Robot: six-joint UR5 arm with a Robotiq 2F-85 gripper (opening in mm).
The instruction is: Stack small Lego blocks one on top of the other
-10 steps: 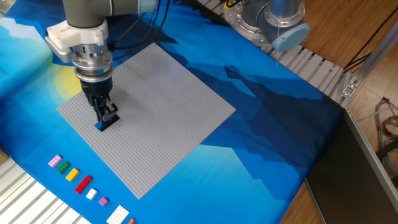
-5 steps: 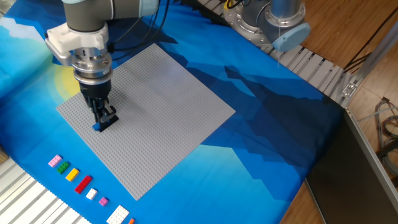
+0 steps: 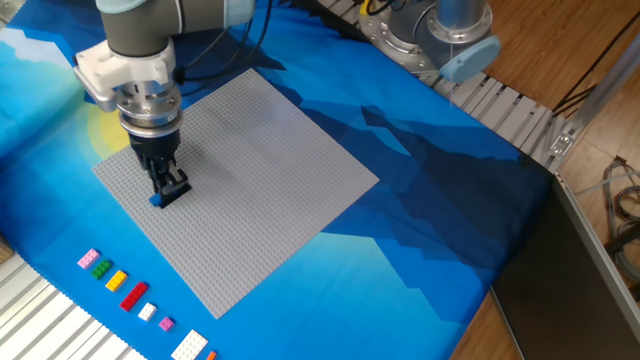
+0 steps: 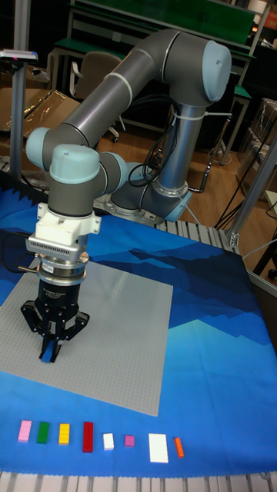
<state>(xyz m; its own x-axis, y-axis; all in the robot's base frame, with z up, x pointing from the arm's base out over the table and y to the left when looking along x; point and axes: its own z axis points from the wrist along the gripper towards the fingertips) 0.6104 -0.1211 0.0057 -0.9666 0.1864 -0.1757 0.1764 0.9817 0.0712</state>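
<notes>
Tabletop: covered by a blue printed mat with darker mountain shapes and a pale yellow disc near the far left edge
Baseplate: large grey studded baseplate lying flat on the mat, set diagonally in the fixed view, one corner pointing at the front edge of the tabletop
Gripper: gripper pointing straight down over the baseplate's left corner, fingers drawn close together at the tips; clamped on the blue Lego block, as far as the fixed view shows
Blue Lego block: blue Lego block on the baseplate near its left corner, held between the gripper tips; whether it is fully seated cannot be told
Spare bricks: row of spare bricks along the front edge of the mat, clear of the baseplate: pink, green, yellow, red, white, small pink, larger white, orange
Arm: grey arm with light blue joint caps, its base mounted at the far edge of the tabletop
Tabletop frame: ribbed aluminium rails showing beyond the mat at the far right and front left edges
Room: wooden floor, green-edged shelving and a chair behind the arm
</notes>
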